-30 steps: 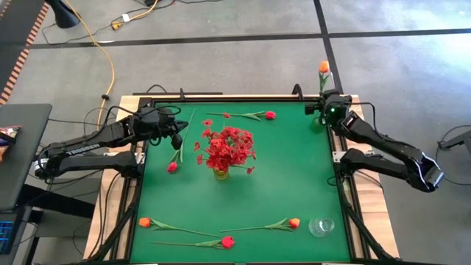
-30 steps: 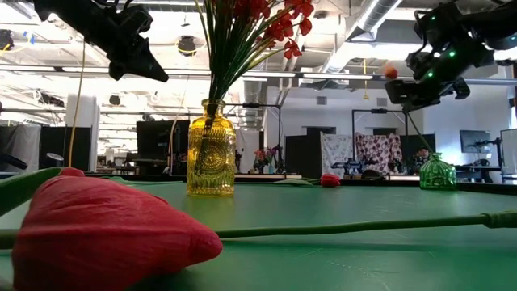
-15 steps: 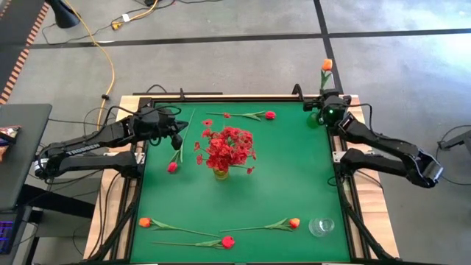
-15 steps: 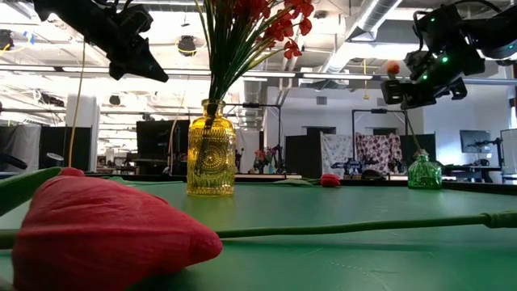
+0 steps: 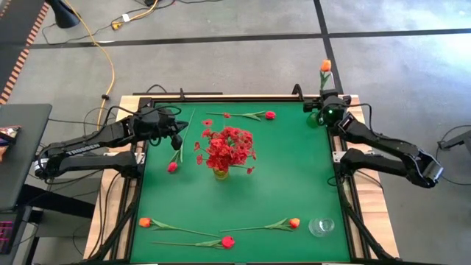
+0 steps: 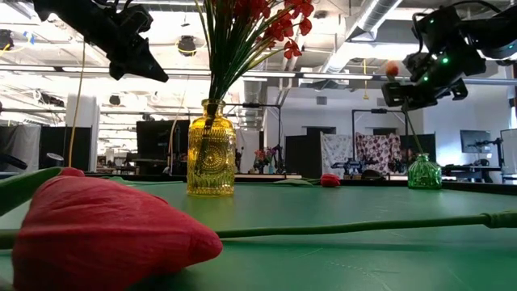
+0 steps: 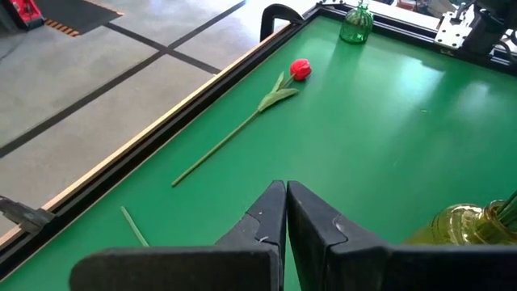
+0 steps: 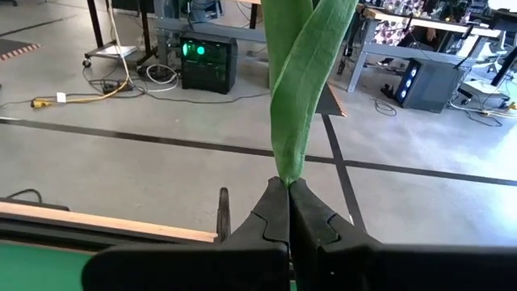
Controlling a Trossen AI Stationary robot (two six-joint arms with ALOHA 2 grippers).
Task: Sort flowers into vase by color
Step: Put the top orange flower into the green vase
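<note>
A grey concrete floor with dark seams surrounds the desk [image 5: 294, 177], whose top is a green mat framed in black rail; the low view looks across it into an open workshop with ceiling ducts and screens.

A yellow glass vase [image 5: 221, 174] stands just left of the mat's centre and holds a bushy bunch of red sprigs [image 5: 228, 146]. A small green glass vase [image 6: 424, 172] stands at the far right corner, and a clear glass vase [image 5: 321, 226] sits at the near right.

The right pincer [image 8: 288, 194] hovers above the green vase, clenched on the stem and leaf of an orange tulip [image 5: 324, 66], whose bud points up past the far edge of the desk.

The left pincer [image 7: 286, 196] hangs over the far left part of the mat, clenched and empty, with a red-pink tulip [image 5: 172, 167] lying flat on the mat below it, its bud low beside the left rail.

Loose flowers lie flat on the mat: a red-pink tulip [image 5: 269, 115] near the far edge, and along the near edge an orange tulip [image 5: 145, 221] at left, another orange one [image 5: 294, 222] towards the right, and a red-pink one [image 5: 227, 241] between them, nearest the edge.
</note>
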